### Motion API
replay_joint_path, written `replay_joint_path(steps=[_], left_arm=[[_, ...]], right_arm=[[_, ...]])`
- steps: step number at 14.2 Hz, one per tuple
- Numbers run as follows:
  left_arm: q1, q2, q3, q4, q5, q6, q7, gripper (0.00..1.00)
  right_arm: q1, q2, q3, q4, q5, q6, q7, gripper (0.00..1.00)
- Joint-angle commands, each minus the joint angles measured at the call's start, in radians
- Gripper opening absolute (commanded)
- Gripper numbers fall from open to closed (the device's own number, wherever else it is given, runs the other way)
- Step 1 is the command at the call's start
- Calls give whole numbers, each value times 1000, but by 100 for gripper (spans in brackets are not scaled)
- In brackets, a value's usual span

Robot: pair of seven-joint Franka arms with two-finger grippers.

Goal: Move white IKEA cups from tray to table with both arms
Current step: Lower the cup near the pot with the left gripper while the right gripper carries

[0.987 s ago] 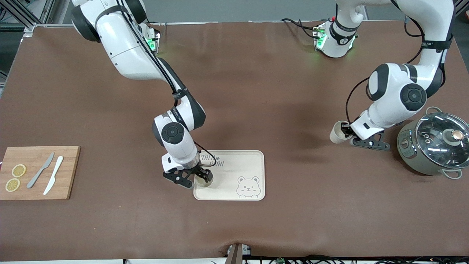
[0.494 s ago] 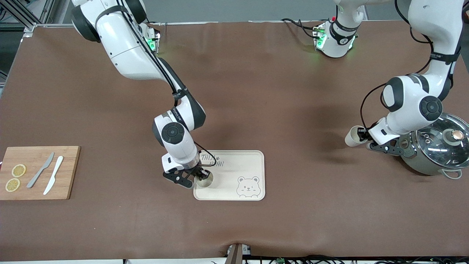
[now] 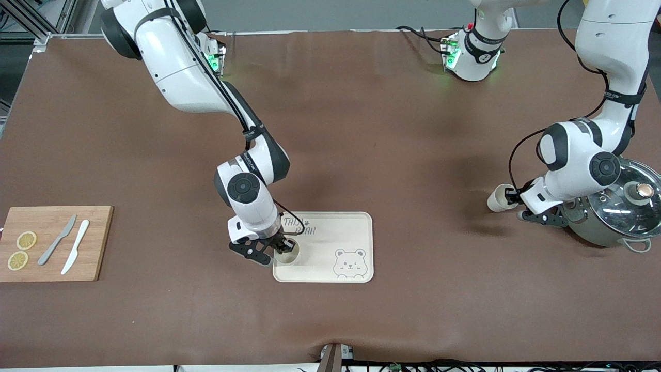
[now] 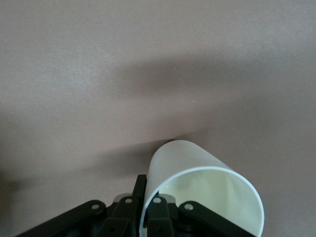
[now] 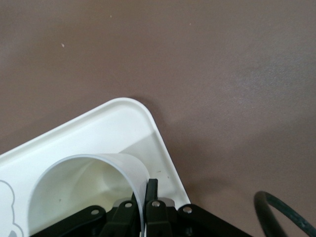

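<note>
One white cup [image 3: 289, 252] stands on the cream tray [image 3: 335, 232], in the corner toward the right arm's end and nearer the front camera. My right gripper [image 3: 281, 247] is shut on its wall, one finger inside the rim and one outside. The right wrist view shows this cup [image 5: 84, 187], the gripper [image 5: 144, 197] and the tray corner [image 5: 118, 123]. My left gripper [image 3: 511, 199] is shut on the second white cup [image 3: 498, 199] and holds it upright on the bare table beside the pot. The left wrist view shows that cup [image 4: 197, 173] pinched at the rim by the gripper [image 4: 148, 200].
A steel pot with a glass lid [image 3: 614, 206] stands at the left arm's end, close to the left wrist. A wooden board [image 3: 57, 243] with two knives and lemon slices lies at the right arm's end. A brown mat [image 3: 361, 129] covers the table.
My left arm has carried its cup toward the pot at the left arm's end of the table. My right gripper and its cup have stayed on the tray.
</note>
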Motion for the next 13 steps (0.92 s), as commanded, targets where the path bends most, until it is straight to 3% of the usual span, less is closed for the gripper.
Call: replay_joint_path(steps=[1, 4, 8, 10, 13], left_arm=[[25, 4, -6, 25, 29, -2, 14, 96], [26, 9, -6, 26, 32, -2, 12, 96], [24, -22, -6, 26, 49, -26, 5, 100], [24, -59, -6, 46, 55, -108, -9, 100], [19, -94, -7, 127, 61, -274, -51, 100]], right_arm=[[-3, -45, 0, 29, -17, -125, 22, 0], [-50, -185, 9, 79, -2, -364, -28, 0], [-286, -404, 4, 69, 168, -691, -541, 0], [-385, -444, 3, 37, 168, -743, -738, 0], [-494, -456, 3, -53, 165, -696, -934, 0]])
